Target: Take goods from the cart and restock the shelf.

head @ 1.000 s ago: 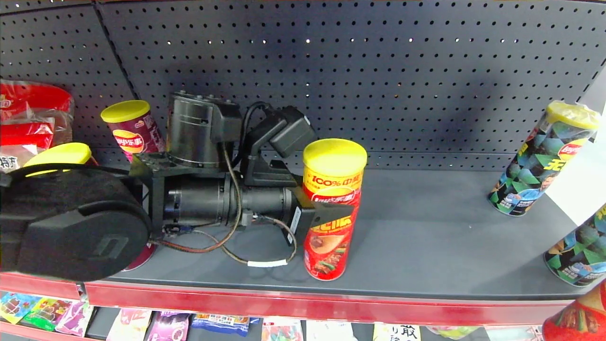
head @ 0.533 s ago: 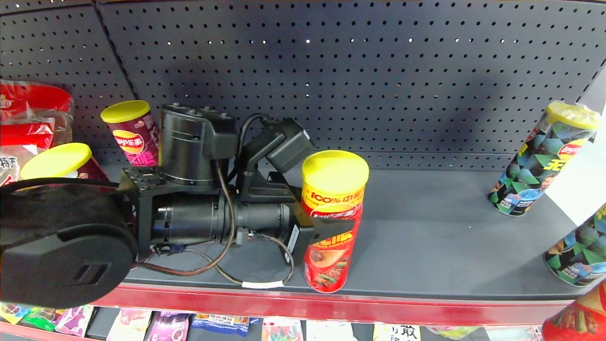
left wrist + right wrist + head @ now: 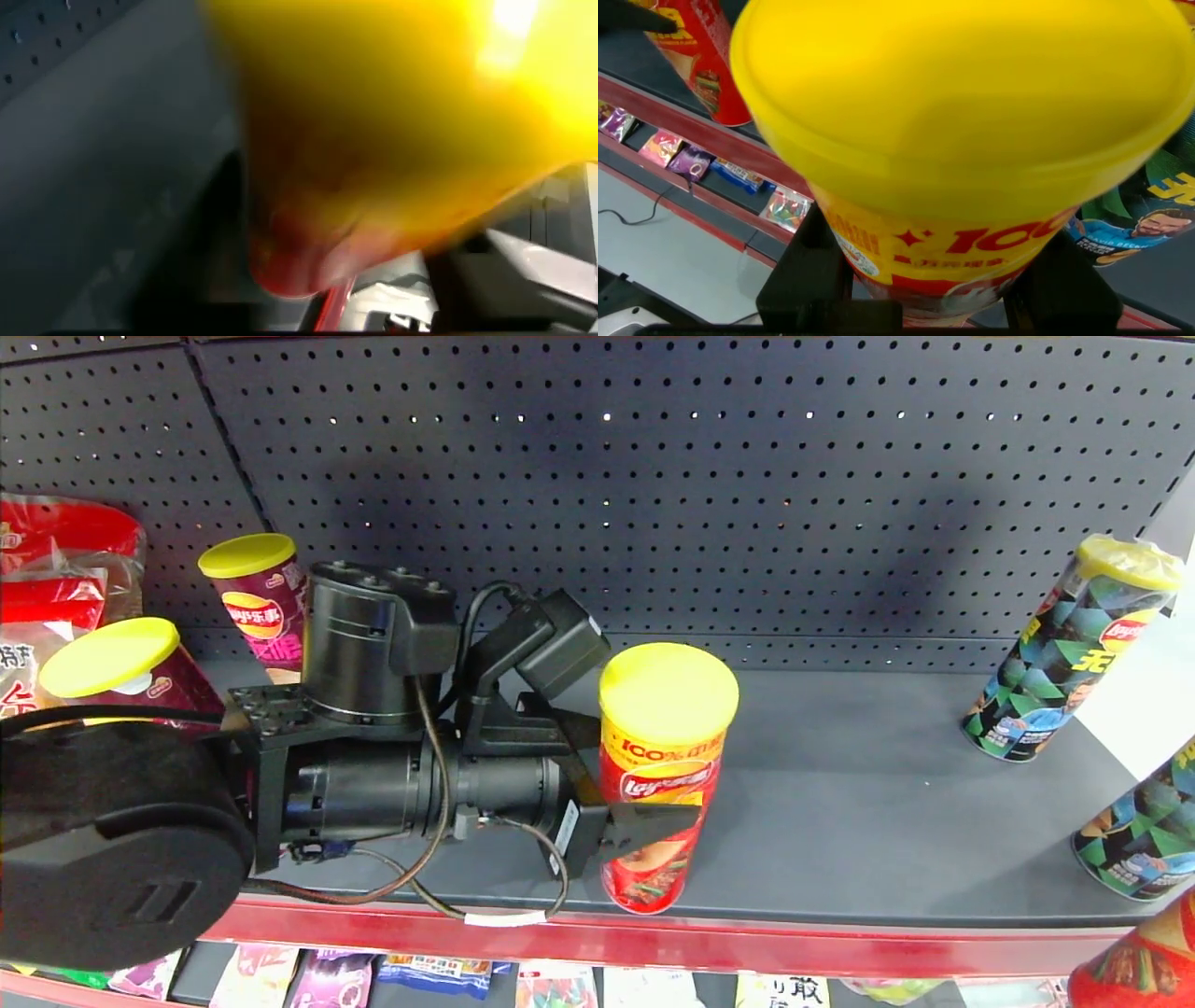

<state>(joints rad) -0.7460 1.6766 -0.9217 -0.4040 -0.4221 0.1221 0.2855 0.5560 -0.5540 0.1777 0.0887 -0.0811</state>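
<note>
Releasing a red cardboard crisp tube w/ yellow plastic lid (image 3: pixel 665 761), the left gripper (image 3: pixel 658 798) has its fingers opening around the tube's lower-mid body. Tube approx. upright, base at the front of the grey metal shelf (image 3: pixel 840 821), just behind its red lip (image 3: pixel 747 943). The right gripper (image 3: pixel 934 289) clamps a second red tube w/ yellow lid (image 3: pixel 962 121) between black fingers. Two purple yellow-lidded tubes (image 3: pixel 261 597) stand behind the left arm; dark patterned tubes (image 3: pixel 1064 653) at the shelf's right.

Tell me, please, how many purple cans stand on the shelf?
2. The back purple can stands by the pegboard. The front purple can is left of it and nearer the edge, partly behind the left arm. That arm may hide more.
</note>
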